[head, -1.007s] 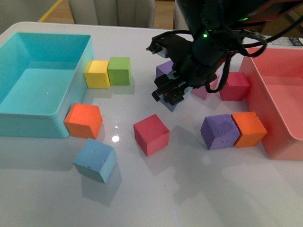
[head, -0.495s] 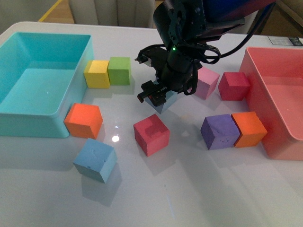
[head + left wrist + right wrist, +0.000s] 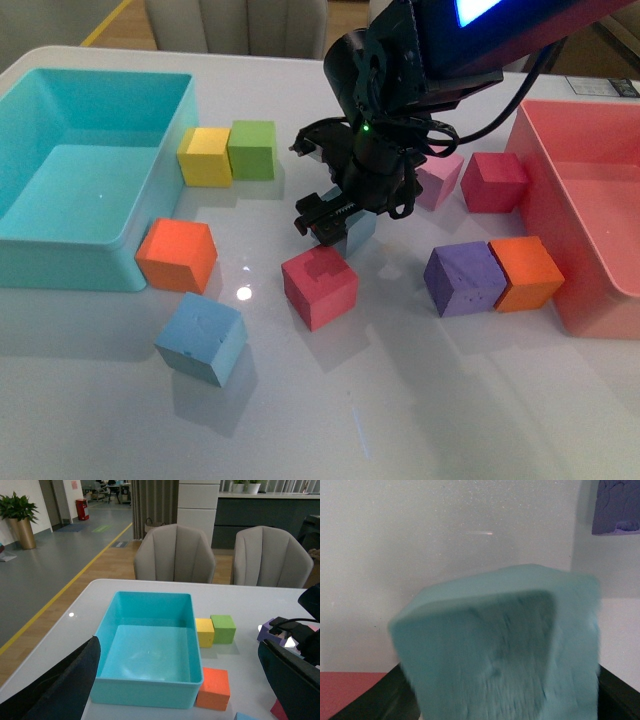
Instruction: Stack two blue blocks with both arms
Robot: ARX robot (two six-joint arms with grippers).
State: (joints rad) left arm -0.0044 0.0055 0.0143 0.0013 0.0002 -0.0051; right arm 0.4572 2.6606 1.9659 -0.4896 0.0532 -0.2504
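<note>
The glossy white counter carries 2 bins and 10 loose cubes. Well to the left of the right hand sits a turquoise bin, with an orange cube just beside its near corner. A yellow cube and a green cube touch side by side, left of the hand and farther back. A red cube lies just on the robot's side of the hand, and a blue cube lies nearer still and to the left. To the hand's right are a pink cube, a crimson cube, then a purple cube touching a 2nd orange cube, just beside a pink bin.
</note>
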